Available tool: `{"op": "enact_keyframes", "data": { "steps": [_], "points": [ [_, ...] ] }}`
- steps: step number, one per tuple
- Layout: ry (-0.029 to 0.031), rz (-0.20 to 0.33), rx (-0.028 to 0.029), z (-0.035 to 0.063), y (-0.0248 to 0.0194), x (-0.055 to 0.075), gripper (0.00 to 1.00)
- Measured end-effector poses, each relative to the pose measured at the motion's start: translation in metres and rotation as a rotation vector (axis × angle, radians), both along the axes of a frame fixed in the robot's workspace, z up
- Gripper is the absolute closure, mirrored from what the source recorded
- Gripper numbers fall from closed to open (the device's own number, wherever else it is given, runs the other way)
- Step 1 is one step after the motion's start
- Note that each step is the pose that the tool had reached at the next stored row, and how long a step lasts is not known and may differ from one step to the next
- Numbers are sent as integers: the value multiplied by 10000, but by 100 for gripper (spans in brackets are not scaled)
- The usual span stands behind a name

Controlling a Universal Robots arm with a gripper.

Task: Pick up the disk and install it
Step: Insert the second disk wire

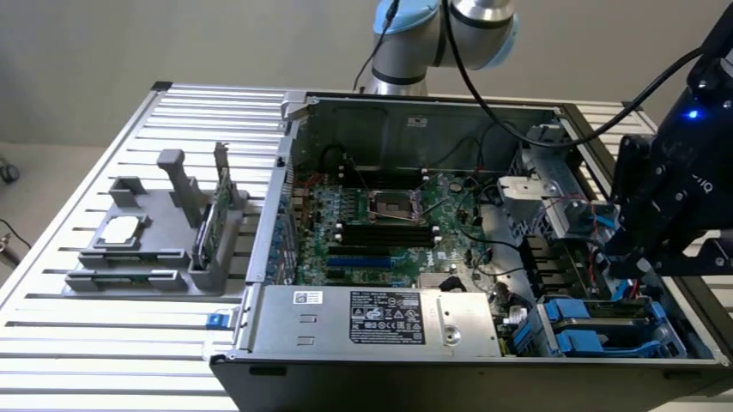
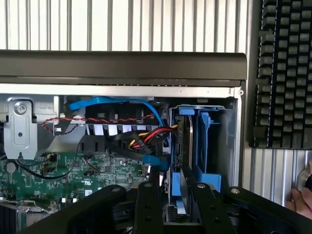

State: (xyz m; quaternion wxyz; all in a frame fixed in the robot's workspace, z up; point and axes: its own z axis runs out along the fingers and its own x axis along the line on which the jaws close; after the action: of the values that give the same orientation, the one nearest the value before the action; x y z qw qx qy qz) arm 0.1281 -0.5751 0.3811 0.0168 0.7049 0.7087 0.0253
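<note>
The disk (image 2: 184,146) stands on edge inside the blue drive bay at the corner of the open computer case, its dark metal side and bright blue carrier frame showing. In the exterior view the disk (image 1: 596,311) sits low in that blue cage, by the case's right wall.

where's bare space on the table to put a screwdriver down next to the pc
Bare slats lie on the slatted table in front of the grey fixture, and behind it up to the far edge. Crowded: inside the open computer case, above all the drive-bay corner, where the gripper straddles the disk.
</note>
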Motion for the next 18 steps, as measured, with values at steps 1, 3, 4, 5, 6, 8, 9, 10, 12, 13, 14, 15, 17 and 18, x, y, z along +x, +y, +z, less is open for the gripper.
{"op": "enact_keyframes", "data": {
  "steps": [1, 3, 4, 5, 6, 8, 9, 10, 12, 13, 14, 15, 17, 18],
  "points": [
    [-16, 0, 0, -15, 3, -2, 69],
    [-51, 1, 2, -46, 9, -4, 69],
    [-68, 1, 4, -61, 12, -5, 69],
    [-83, 1, 3, -74, 15, -6, 69],
    [-97, 1, 4, -87, 18, -7, 69],
    [-120, 1, 6, -110, 23, -9, 69],
    [-130, 2, 6, -119, 26, -9, 69],
    [-138, 2, 9, -128, 29, -10, 69],
    [-153, 1, 7, -141, 35, -10, 77],
    [-159, 1, 8, -146, 38, -11, 77],
    [-167, 1, 10, -152, 39, -13, 83],
    [-171, 0, 10, -156, 40, -15, 84],
    [-177, 0, 10, -158, 41, -30, 84],
    [-179, 1, 11, -158, 41, -46, 84]
  ]
}}
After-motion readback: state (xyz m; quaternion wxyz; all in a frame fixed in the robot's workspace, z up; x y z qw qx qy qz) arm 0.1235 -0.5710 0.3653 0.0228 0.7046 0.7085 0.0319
